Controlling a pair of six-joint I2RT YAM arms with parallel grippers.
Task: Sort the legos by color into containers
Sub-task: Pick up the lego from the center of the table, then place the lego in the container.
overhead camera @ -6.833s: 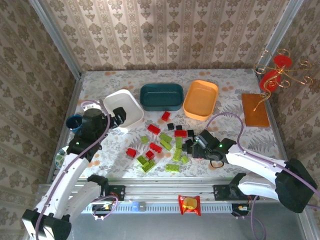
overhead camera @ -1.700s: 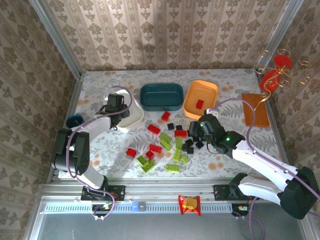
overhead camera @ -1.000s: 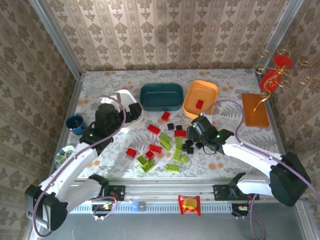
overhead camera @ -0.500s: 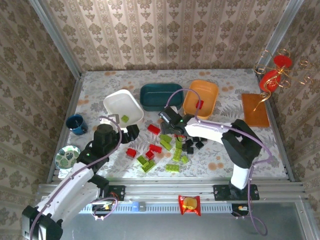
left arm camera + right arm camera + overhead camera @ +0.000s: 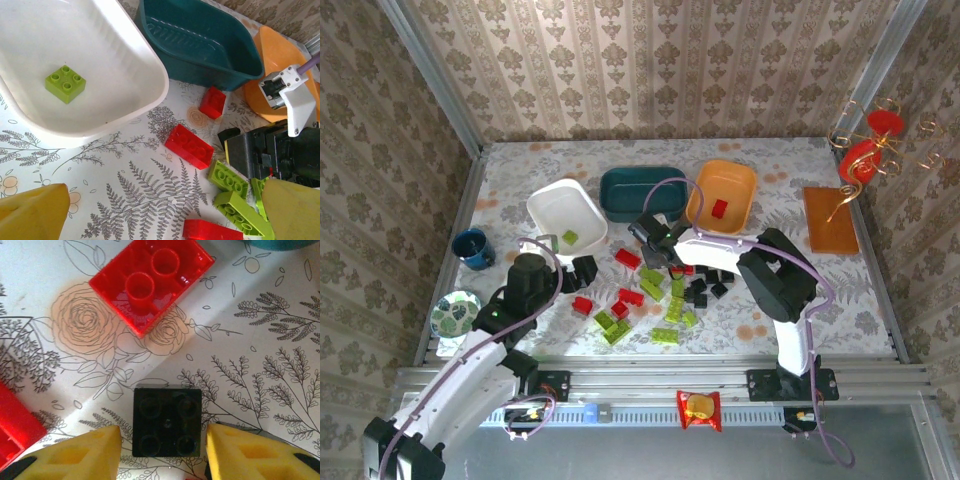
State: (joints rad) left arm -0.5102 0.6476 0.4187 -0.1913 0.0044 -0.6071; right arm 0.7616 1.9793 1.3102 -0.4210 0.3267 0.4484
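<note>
My right claw [image 5: 164, 434] stands spread over a black lego [image 5: 167, 428], with one yellow finger at its nine o'clock and the other at its three, a thin gap on each side. At the brick's twelve o'clock lies a red lego [image 5: 151, 285] with its hollow underside up. My left claw [image 5: 162, 192] is also spread, with flowered table and a few legos between its fingers. At its eleven o'clock sits the white tray [image 5: 150, 75], which holds one lime green lego [image 5: 65, 83]. The teal tray [image 5: 200, 45] is at its twelve and the orange tray [image 5: 270, 55] at its two. From above, the loose legos [image 5: 660, 285] lie heaped at the teal tray's six o'clock, and one red brick [image 5: 719, 208] rests in the orange tray.
</note>
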